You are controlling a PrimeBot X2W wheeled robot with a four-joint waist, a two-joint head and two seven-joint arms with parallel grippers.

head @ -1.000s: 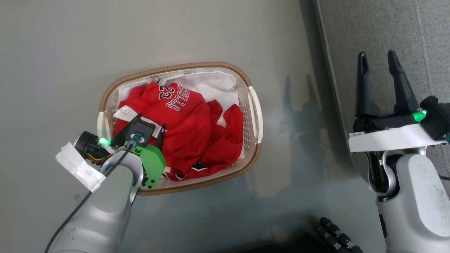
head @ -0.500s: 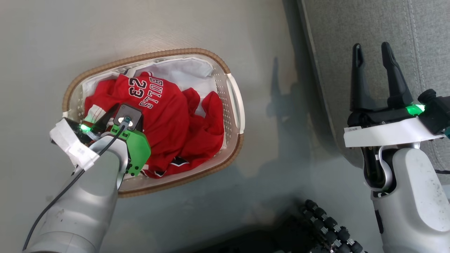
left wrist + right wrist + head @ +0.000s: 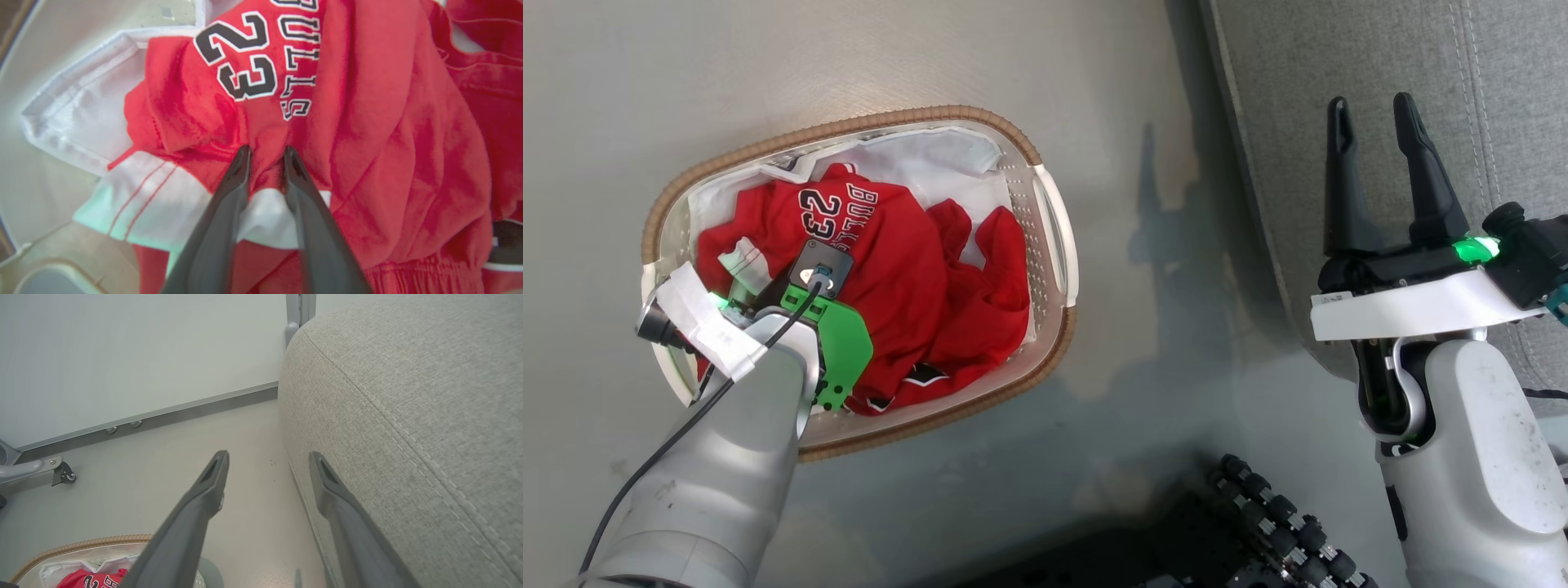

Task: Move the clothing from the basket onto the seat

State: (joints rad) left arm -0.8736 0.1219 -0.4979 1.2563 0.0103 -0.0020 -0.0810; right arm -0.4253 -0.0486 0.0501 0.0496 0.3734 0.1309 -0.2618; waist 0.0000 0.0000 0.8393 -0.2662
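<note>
Crumpled red clothing (image 3: 907,269) with white trim and a dark, white-edged "23", heaped in the white, brown-rimmed basket (image 3: 849,127) at 9 o'clock of the grey seat (image 3: 1298,65); left pincer (image 3: 265,153) narrow, pinching a fold; right pincer (image 3: 1368,110) wide above the seat's edge.

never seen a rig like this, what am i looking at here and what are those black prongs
This is a robot with two arms, each ending in a two-fingered gripper; the black prongs are those fingers. The wide picture comes from a camera on its head, looking down. The other two come from wrist cameras looking along each gripper's fingers. On the floor stands a white, brown-rimmed basket holding red clothing over a white liner. The grey seat is to its right. The left gripper pinches a fold of the clothing; the right gripper is open and empty.
</note>
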